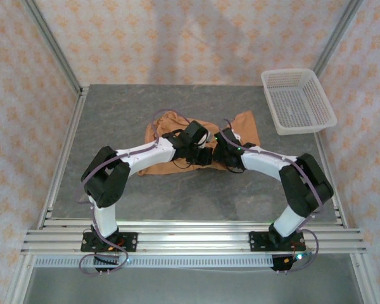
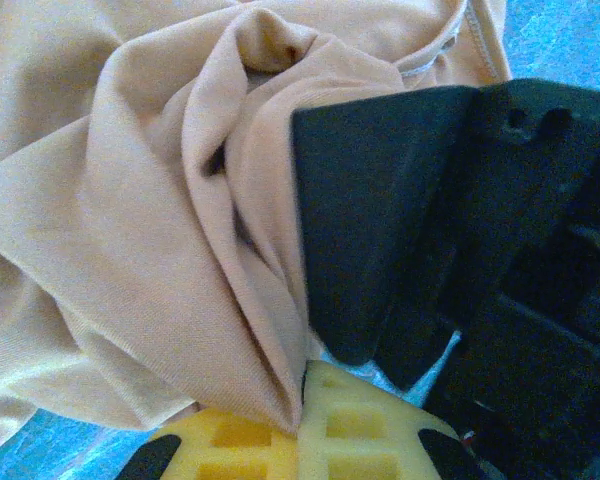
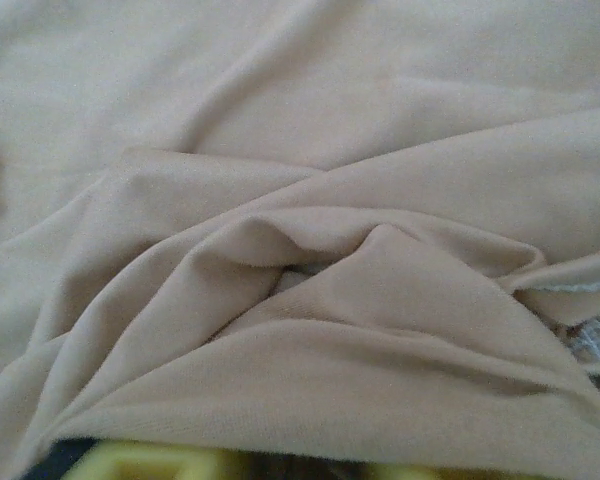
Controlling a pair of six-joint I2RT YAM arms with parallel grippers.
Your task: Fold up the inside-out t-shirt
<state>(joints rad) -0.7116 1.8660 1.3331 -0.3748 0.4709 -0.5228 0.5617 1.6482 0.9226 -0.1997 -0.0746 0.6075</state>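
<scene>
Where it lies bunched in the middle of the desk [image 1: 177,196], the inside-out t-shirt [image 1: 168,125] is a crumpled orange-tan heap with a stitched hem showing along 1 edge. The left gripper [image 1: 206,156] sits on its near side. In the left wrist view its 2 yellow fingers [image 2: 230,445] are pressed together, with a ridge of the cloth pinched between them. The right gripper [image 1: 223,152] is just beside it, down on the same heap. Folds drape over its fingers [image 3: 150,462], which are apart, though I cannot tell whether they are closing. A white mesh basket [image 1: 290,73] stands well apart at the far right corner.
</scene>
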